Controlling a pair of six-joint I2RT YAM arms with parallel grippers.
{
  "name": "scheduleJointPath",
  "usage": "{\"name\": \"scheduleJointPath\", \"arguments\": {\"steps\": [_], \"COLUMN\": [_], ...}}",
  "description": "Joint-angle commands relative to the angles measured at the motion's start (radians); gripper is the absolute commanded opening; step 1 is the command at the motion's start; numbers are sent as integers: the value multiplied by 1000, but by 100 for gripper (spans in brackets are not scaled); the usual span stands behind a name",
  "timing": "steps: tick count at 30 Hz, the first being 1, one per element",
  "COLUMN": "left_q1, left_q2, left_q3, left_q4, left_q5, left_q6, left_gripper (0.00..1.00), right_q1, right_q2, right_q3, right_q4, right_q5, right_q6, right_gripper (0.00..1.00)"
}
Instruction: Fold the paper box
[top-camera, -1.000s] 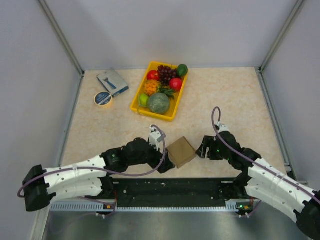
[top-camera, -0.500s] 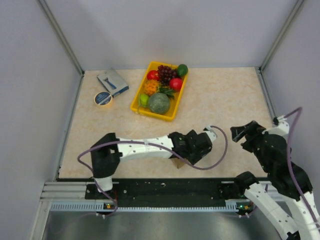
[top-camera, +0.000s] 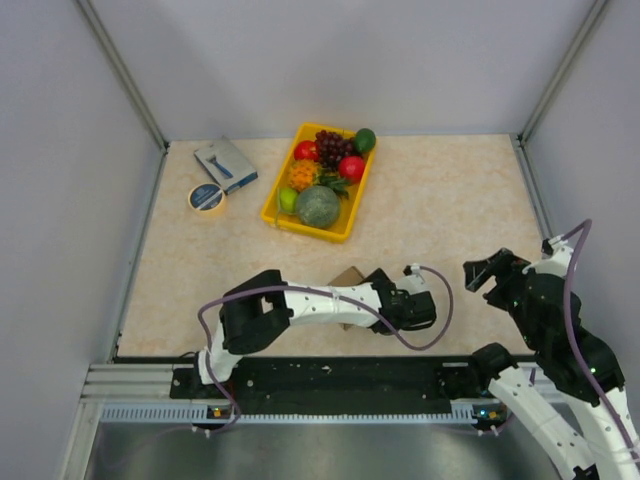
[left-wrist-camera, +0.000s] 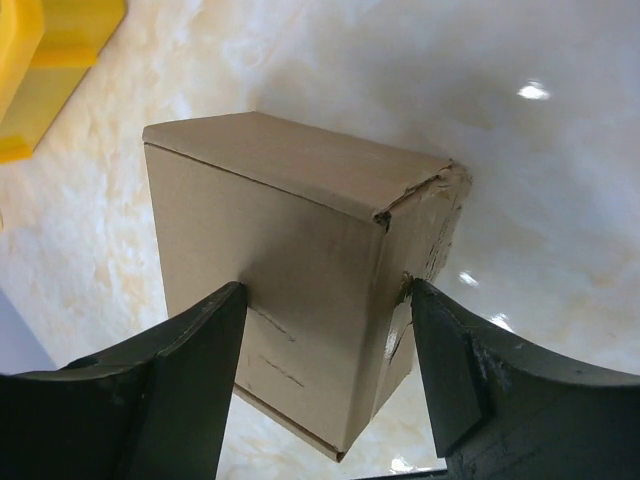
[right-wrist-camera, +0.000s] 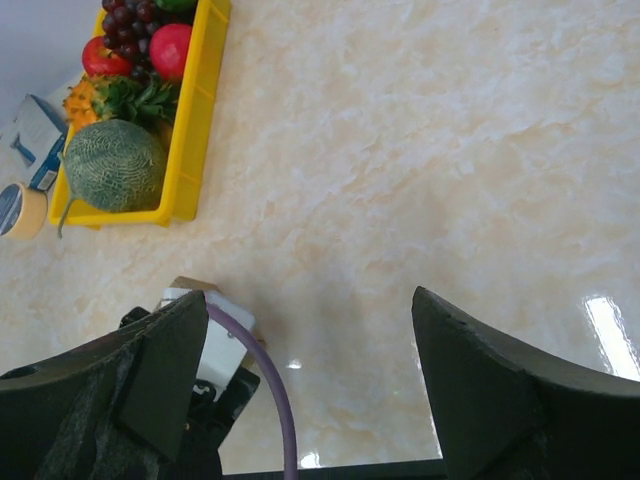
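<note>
The pale marbled tabletop fills the floor of the grey-walled cell; the left arm stretches low across its near edge toward the right, with a purple cable looping off its wrist; the right arm stands raised at the near right corner, well apart from everything on the tabletop; the yellow tray lies at the far middle, angled, and holds a netted green melon at its near end with dark grapes and red, orange and green fruit beyond it; the paper box sits near the front edge, between the tray and the arm bases and well apart from the tray; from above only a small brown corner shows past the left wrist; the left wrist view shows it folded into a closed brown block with one top corner crumpled and split; whether its base rests on the tabletop or hangs just above it cannot be told; the left end effector is closed on the paper box, one dark finger lying against the broad face and the other against the narrow side by the torn corner; the right end effector is spread wide over bare tabletop with nothing between its fingers; a blue-grey packet lies at the far left, and a roll of tape lies just beside it on the near side
</note>
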Motion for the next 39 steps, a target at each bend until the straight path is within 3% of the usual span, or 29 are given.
{"name": "scheduleJointPath", "arguments": {"steps": [1,7,15,19,29,39], "left_q1": [53,188,518,662,1051,1311], "left_q2": [6,-137,-250,-301,-341,-344], "left_q3": [-30,-241,-395,-426,-461,-476], "left_q4": [-107,-14,-12,-9,35,71], "left_q5": [-90,-34,-11,-11,140,43], "left_q6": [-144,-176,-238,-233,-201,-120], "left_gripper": [71,72,74,76,80,82], "right_q1": [-7,-7,-7,-7,-7,-8], "right_q2": [-1,26,104,150,250,283], "right_q3": [-21,-40,-35,-20,35,55], "right_q4": [59,117,194,214,240,256], "right_q5": [-57,-107,-185,-221,-287,-328], "right_q6": [-27,-55,-96,-115,-167,-211], "right_gripper": [82,82,82,82,83,83]}}
